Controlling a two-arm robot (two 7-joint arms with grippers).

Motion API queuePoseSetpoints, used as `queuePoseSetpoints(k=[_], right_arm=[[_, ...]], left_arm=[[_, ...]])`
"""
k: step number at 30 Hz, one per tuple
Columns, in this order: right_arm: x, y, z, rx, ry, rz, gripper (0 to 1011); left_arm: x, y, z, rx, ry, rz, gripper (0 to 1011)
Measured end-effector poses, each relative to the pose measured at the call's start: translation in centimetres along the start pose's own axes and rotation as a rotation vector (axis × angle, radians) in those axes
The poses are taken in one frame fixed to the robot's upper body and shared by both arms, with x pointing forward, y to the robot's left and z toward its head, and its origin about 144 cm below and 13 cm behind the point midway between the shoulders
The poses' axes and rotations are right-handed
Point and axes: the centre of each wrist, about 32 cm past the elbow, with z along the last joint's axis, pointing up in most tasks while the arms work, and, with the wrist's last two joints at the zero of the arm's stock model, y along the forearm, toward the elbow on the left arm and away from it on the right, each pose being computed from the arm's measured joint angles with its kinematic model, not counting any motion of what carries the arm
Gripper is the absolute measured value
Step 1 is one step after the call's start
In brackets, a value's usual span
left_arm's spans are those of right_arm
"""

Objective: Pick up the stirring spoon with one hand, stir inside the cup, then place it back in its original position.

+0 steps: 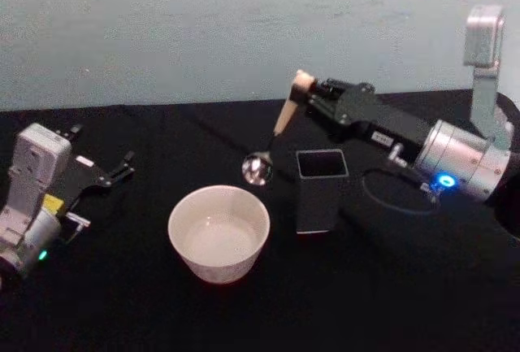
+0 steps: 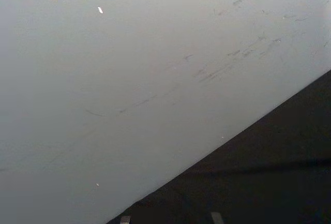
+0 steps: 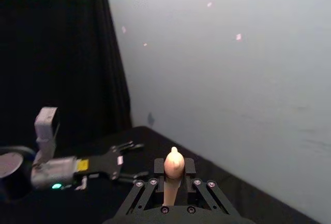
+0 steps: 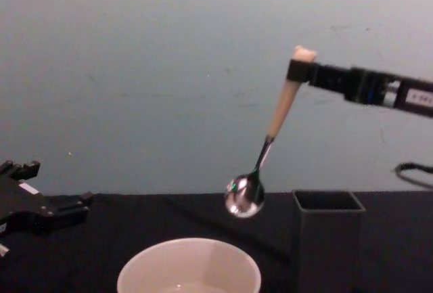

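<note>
My right gripper (image 1: 306, 96) is shut on the top of the stirring spoon (image 1: 283, 118), holding it in the air, tilted. Its beige handle (image 4: 281, 109) slopes down to the shiny bowl (image 4: 244, 197), which hangs above and behind the far rim of the cream cup (image 1: 218, 232), outside it. In the right wrist view the handle's tip (image 3: 174, 163) sticks up between the fingers. The dark grey square holder (image 1: 322, 189) stands just right of the cup, with nothing in it. My left gripper (image 1: 114, 169) rests open at the table's left side.
A black cloth covers the table (image 1: 122, 303). A pale wall (image 1: 203, 27) rises close behind it. A dark cable (image 1: 390, 197) hangs in a loop from the right arm, above the cloth.
</note>
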Motion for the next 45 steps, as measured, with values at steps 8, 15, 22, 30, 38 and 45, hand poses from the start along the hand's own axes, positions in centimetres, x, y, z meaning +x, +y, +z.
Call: queuePoseSetpoints(k=[8,15,22,30,38,45], right_arm=[[-1.2,0.7,-1.7,-0.056,-0.025,0.069,221],[-2.0,1.0,-3.1,-0.102,-0.035,0.108,221],[-2.6,1.5,-4.0,-0.124,-0.04,0.138,218],[-3.4,2.3,-4.9,-0.141,-0.038,0.168,221],[-4.0,3.3,-5.6,-0.147,-0.036,0.184,221],[-4.5,4.8,-6.2,-0.147,-0.037,0.171,218]], left_arm=[[0.0,0.0,0.0,0.0,0.0,0.0,1001],[0.0,0.0,0.0,0.0,0.0,0.0,1001],[0.0,0.0,0.0,0.0,0.0,0.0,1002],[0.0,0.0,0.0,0.0,0.0,0.0,1001],[0.0,0.0,0.0,0.0,0.0,0.0,1001],[0.0,0.0,0.0,0.0,0.0,0.0,1001]])
